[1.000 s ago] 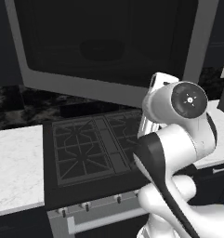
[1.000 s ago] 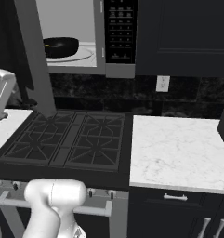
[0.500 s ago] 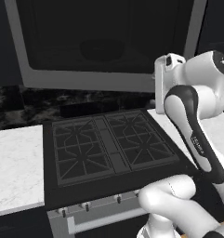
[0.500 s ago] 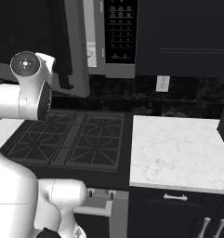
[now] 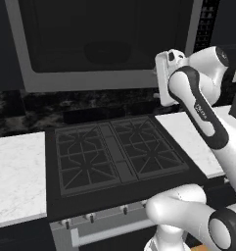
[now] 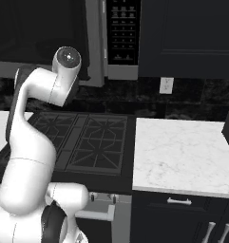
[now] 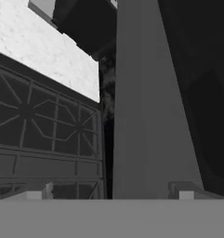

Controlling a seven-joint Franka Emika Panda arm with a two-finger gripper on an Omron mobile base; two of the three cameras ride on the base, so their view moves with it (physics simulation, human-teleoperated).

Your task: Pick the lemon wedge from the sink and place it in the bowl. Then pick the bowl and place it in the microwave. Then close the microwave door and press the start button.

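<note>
White arm with dark joints rises from lower right of left base view, elbow bent, hand up at upper right of frame. Two-finger gripper (image 7: 111, 195) seen in hand view: two small tips at the bottom edge, well apart, jaws wide, nothing between them.

Wide grey-framed microwave door with dark tinted window (image 5: 102, 44) fills upper half of left base view, swung across the front of the oven. Through the tint a dim round dark shape at upper centre; cannot tell for sure what it is. The hand sits just beside the door's lower right corner; contact cannot be told. In hand view the door's grey frame (image 7: 150, 116) runs as a tall pale band up the middle, dark window to its right.

Large grey built-in microwave (image 6: 113, 71) at top centre of right base view, its black button panel (image 6: 121, 31) with rows of small keys facing the camera. Arm's upper link and round joint cover the area left of the panel.

Black gas cooktop with dark grates (image 5: 114, 157) at centre of left base view, below the door. White marble counter (image 6: 182, 156) at centre right of right base view. White wall outlet (image 6: 166, 85) on the dark backsplash, right of the microwave. Dark cabinet fronts with metal handles (image 6: 180, 201) at lower right.
</note>
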